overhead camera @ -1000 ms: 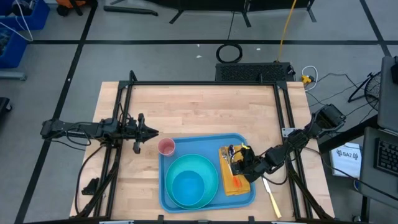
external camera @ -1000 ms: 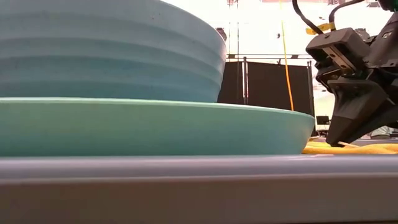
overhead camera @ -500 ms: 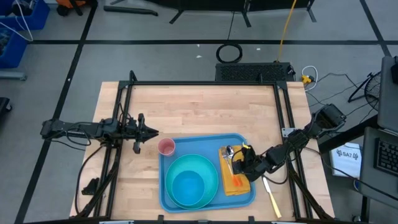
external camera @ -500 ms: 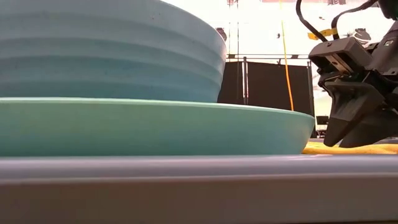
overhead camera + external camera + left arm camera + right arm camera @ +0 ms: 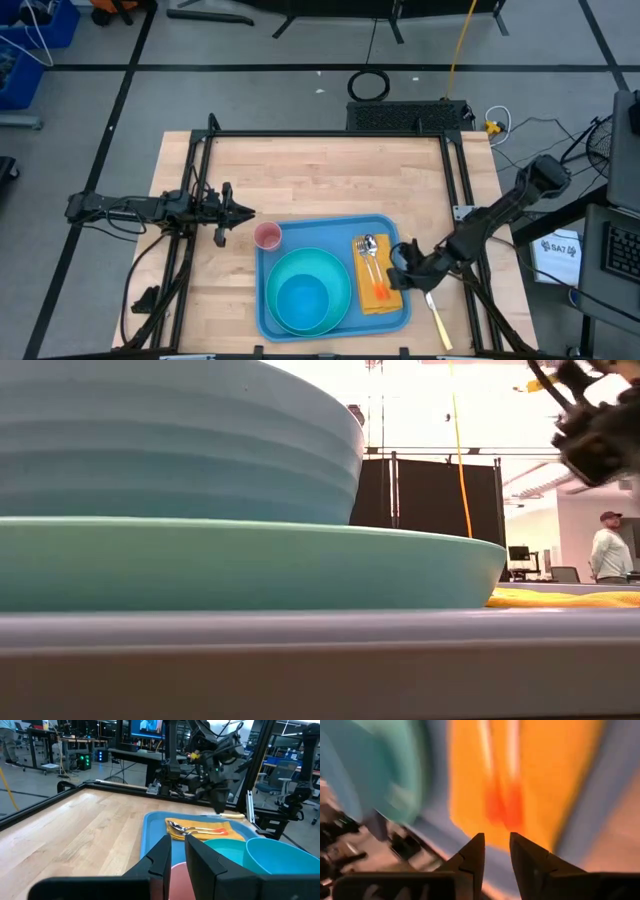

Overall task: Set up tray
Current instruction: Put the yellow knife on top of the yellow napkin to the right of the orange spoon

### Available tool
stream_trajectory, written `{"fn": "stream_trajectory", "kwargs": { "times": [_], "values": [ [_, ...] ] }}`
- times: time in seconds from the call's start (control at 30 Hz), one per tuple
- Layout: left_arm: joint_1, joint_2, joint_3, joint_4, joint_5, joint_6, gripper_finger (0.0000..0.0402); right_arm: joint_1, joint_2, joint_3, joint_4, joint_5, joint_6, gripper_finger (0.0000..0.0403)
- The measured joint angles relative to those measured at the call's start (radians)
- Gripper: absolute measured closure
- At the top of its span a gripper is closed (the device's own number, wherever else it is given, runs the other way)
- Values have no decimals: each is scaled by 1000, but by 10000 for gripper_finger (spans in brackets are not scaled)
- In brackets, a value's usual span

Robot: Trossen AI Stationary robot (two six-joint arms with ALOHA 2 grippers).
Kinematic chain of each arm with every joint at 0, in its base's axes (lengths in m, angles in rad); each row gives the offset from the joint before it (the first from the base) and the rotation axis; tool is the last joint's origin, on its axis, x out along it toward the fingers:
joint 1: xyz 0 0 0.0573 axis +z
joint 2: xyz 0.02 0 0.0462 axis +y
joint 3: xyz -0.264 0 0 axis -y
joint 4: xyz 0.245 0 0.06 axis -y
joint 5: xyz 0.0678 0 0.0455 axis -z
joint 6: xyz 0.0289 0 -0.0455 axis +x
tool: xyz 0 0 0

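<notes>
The blue tray (image 5: 330, 224) lies at the table's near middle, and its rim fills the low view's foreground (image 5: 300, 650). On it a turquoise plate (image 5: 322, 259) carries a bowl (image 5: 303, 300). Beside the plate lies a yellow-orange napkin (image 5: 386, 300) with a spoon (image 5: 367, 245) and an orange-handled fork (image 5: 378, 290) lying on it. A pink cup (image 5: 267, 236) stands on the tray's far left corner. My right gripper (image 5: 395, 273) hovers over the tray's right rim, slightly open and empty (image 5: 495, 840). My left gripper (image 5: 247, 212) waits slightly open, left of the cup.
A knife (image 5: 437, 315) lies on the bare wood right of the tray, close under my right arm. Black frame rails (image 5: 330, 135) border the table's far side and both sides. The far half of the table is bare wood. A person (image 5: 607, 550) stands in the room behind.
My right gripper has lifted off the napkin and drawn back toward the table's right and near edges, rising almost out of the low view. The spoon, partly hidden under it a second ago, now lies in the open on the napkin beside the fork.
</notes>
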Motion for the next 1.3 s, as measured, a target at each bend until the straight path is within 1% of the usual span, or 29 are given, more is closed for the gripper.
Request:
{"fn": "stream_trajectory", "kwargs": {
  "times": [0.2, 0.27, 0.37, 0.47, 0.63, 0.73, 0.8, 0.93, 1.07, 1.3],
  "values": [
    [0, 0, 0, 2, 0, 0, 344, 91, 29, 0, -56, -277, 209, 340],
    [0, 0, 0, 1, 0, 0, 344, 129, 35, 0, -83, -340, 268, 348],
    [0, 0, 0, 2, 0, 0, 344, 185, 35, 0, -125, -357, 342, 358],
    [0, 0, 0, 1, 0, 0, 344, 221, 35, 0, -147, -361, 361, 366],
    [0, 0, 0, 2, 0, 0, 344, 231, 60, 0, -155, -365, 361, 369],
    [0, 0, 0, 1, 0, 0, 344, 238, 91, 0, -159, -446, 368, 369],
    [0, 0, 0, 2, 0, 0, 344, 250, 107, 2, -160, -475, 385, 369],
    [0, 0, 0, 0, 0, 0, 344, 260, 133, 4, -176, -467, 390, 369],
    [0, 0, 0, 1, 0, 0, 344, 266, 147, 4, -188, -392, 351, 369],
    [0, 0, 0, 2, 0, 0, 344, 284, 170, 5, -223, -308, 309, 369]
  ]
}}
